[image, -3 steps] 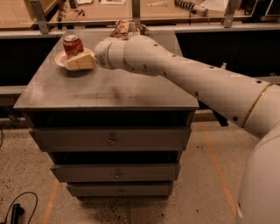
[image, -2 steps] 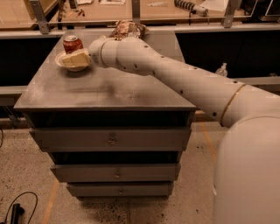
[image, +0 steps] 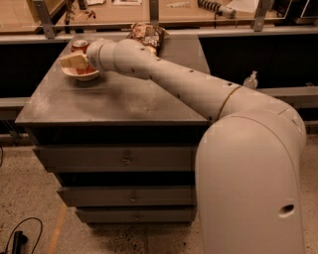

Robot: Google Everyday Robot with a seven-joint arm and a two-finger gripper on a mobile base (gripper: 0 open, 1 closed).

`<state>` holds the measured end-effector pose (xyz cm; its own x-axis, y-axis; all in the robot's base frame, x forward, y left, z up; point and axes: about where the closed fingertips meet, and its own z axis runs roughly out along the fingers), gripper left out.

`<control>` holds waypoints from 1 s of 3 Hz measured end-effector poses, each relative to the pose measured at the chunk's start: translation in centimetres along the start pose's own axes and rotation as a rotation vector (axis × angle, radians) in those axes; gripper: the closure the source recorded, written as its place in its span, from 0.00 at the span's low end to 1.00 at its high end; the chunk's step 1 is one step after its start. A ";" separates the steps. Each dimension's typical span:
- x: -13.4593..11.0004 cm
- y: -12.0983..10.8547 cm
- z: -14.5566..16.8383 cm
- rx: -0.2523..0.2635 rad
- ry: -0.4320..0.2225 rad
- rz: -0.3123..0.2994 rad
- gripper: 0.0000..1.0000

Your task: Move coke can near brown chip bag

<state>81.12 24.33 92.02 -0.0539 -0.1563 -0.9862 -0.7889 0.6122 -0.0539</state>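
Camera view: my arm [image: 198,89] stretches over the grey tabletop [image: 114,101] to ten o'clock, jaws above the bowl [image: 82,75], beside the coke can [image: 79,45]; whether they grip it, I cannot tell. Grasp stage, I judge; next, a lift toward the brown chip bag [image: 146,34] at twelve o'clock. Wooden bench [image: 124,12] beyond.

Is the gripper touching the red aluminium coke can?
Cannot tell. Camera view: the gripper, over the pale round bowl, overlaps the coke can, hiding any gap.
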 end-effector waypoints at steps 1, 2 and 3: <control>0.0 -0.9 1.1 0.025 0.009 0.018 0.41; -0.3 -1.1 1.3 0.035 0.010 0.027 0.64; -1.9 -2.1 0.4 0.070 -0.042 0.060 0.88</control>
<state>83.10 23.65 93.91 -0.0729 -0.0862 -0.9936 -0.7402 0.6723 -0.0041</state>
